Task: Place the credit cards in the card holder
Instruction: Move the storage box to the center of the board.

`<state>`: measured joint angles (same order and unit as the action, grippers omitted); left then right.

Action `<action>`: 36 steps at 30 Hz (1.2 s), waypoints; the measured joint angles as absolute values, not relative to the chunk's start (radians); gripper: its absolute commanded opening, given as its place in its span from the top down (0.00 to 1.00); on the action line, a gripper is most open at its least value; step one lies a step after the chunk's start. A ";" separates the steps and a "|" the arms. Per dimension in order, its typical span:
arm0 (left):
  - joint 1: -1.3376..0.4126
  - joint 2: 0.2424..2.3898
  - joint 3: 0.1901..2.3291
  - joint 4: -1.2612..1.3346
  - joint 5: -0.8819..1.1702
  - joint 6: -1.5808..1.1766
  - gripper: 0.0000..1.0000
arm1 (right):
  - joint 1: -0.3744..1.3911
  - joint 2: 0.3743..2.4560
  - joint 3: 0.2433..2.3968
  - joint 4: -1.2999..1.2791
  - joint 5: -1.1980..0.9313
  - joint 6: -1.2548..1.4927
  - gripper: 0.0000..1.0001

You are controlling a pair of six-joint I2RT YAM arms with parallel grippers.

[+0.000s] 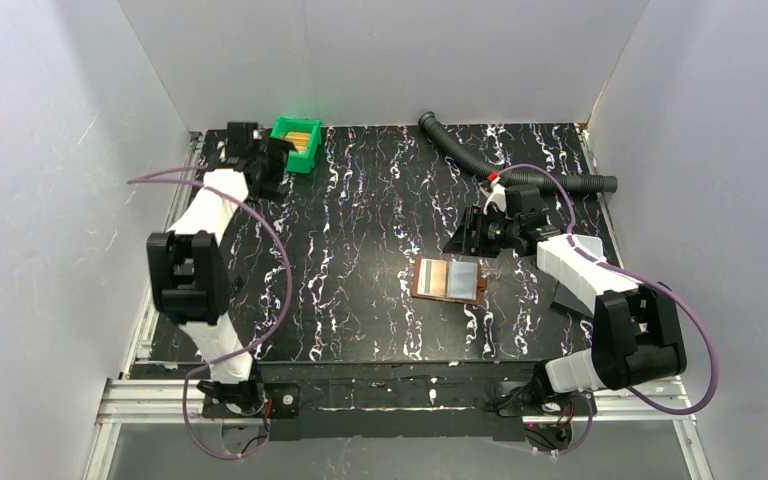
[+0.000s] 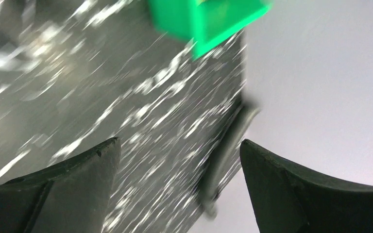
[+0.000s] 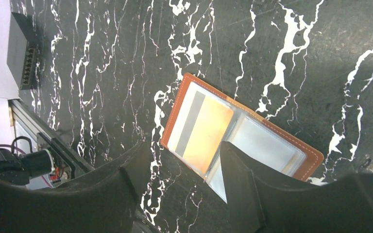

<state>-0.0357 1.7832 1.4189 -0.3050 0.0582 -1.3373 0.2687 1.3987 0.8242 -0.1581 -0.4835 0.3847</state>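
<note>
Thin, slick orange plastic credit cards [image 1: 304, 136] likely need edge pinches; left tool [image 2: 178, 143], right tool [image 3: 184, 145] gape empty.

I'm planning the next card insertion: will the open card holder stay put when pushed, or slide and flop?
The card holder lies open and flat, so it probably won't tip. It looks thin and light on the smooth-looking table, so a push may slide it. Its clear sleeves stick out past the leather edge, suggesting floppy plastic.
</note>
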 measured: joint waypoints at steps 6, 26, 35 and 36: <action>-0.038 2.112 1.818 -0.269 -0.087 -1.440 0.20 | 0.265 1.369 0.824 -0.169 -0.463 0.369 0.35; -0.024 2.374 1.996 -0.342 -0.184 -1.555 0.48 | 0.235 1.359 0.824 -0.182 -0.459 0.363 0.35; -0.021 2.384 1.993 -0.356 -0.180 -1.524 0.65 | 0.231 1.359 0.824 -0.181 -0.467 0.364 0.36; -0.021 2.384 1.988 -0.356 -0.179 -1.519 0.68 | 0.231 1.359 0.824 -0.180 -0.468 0.364 0.36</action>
<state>-0.0206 2.3836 1.9879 -0.3558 -0.1785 -1.5186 0.2305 1.3586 0.8238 -0.1799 -0.4685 0.3644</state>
